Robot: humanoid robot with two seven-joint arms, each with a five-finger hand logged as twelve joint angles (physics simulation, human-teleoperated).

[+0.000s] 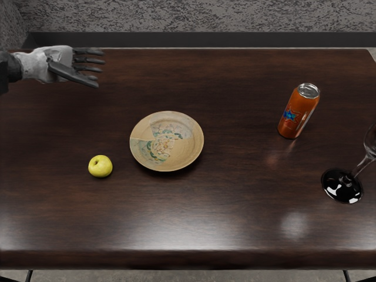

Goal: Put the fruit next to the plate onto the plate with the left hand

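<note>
A small yellow-green apple (100,166) lies on the dark wooden table, just left of a tan ceramic plate (191,130) with a pale green pattern. The plate holds nothing. My left hand (82,63) hovers at the far left back of the table, well away from the apple. Its dark fingers are stretched out flat toward the right and hold nothing. The right arm does not show.
An orange soda can (298,110) stands upright at the right. A dark wine glass (346,182) stands at the right edge, partly cut off. The table's front edge (188,258) runs along the bottom.
</note>
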